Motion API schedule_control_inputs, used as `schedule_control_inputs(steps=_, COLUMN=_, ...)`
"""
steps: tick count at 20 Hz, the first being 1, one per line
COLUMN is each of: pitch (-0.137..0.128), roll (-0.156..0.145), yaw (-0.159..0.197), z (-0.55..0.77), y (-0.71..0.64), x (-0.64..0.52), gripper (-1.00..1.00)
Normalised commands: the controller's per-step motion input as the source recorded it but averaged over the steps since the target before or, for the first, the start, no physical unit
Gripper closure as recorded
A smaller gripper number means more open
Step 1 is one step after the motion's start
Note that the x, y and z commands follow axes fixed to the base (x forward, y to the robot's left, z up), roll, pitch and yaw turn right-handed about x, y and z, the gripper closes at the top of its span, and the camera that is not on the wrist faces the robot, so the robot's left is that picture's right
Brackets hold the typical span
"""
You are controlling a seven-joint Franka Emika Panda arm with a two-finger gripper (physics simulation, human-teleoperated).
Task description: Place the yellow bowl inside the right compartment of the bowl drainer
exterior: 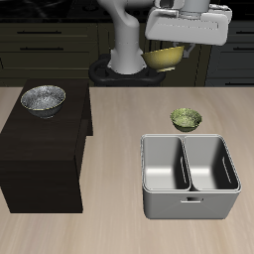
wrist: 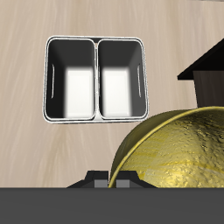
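The yellow bowl (exterior: pixel 167 58) hangs high above the table's back, tilted, with my gripper (exterior: pixel 171 44) shut on its rim. Close up in the wrist view, the golden speckled bowl (wrist: pixel 179 153) fills much of the frame, with the gripper (wrist: pixel 112 180) at its edge. The grey bowl drainer (exterior: pixel 189 208) stands on the table well below and nearer the front edge. Both its wells are empty, including the right compartment (exterior: pixel 210 164). From the wrist, the drainer (wrist: pixel 94 39) shows whole and the right compartment (wrist: pixel 72 80) lies open to view.
An olive-green bowl (exterior: pixel 186 119) sits on the table just behind the drainer. A dark cabinet (exterior: pixel 40 149) stands beside the drainer, carrying a silver speckled bowl (exterior: pixel 43 98). The cabinet's corner (wrist: pixel 208 74) shows in the wrist view.
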Motion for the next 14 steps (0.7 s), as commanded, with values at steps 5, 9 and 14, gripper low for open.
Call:
schedule_control_inputs(steps=5, pitch=0.019, roll=-0.012, yaw=-0.032, z=0.14, y=0.06, x=0.34, gripper=1.0)
schedule_control_inputs(steps=9, pitch=0.028, roll=-0.027, yaw=-0.004, z=0.07, y=0.02, x=0.42, gripper=1.0)
schedule_control_inputs(steps=14, pitch=0.011, roll=-0.036, yaw=-0.01, z=0.03, y=-0.01, x=0.29, gripper=1.0)
